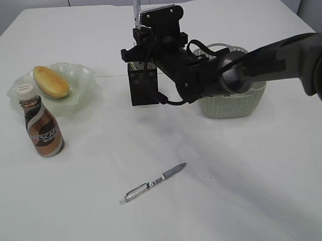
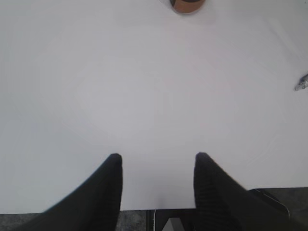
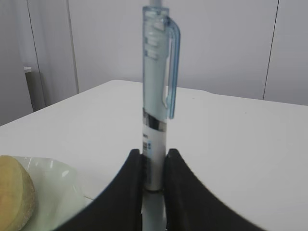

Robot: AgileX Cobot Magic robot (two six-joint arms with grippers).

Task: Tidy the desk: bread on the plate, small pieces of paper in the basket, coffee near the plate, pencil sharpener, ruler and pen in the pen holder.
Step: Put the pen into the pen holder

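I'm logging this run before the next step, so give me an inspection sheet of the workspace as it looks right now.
Surface: white desk, bare and dry where visible.
Job's things: bread on the green plate; coffee bottle upright beside the plate; black pen holder next to the basket; a second pen lying flat on the desk.
Clutter: nothing seen.
Grippers: right gripper shut on an upright blue-clipped pen, above the pen holder; left gripper open, empty, over bare desk.
Cables: black cable looping off the right arm by the holder.
Surroundings: pale wall panels behind.
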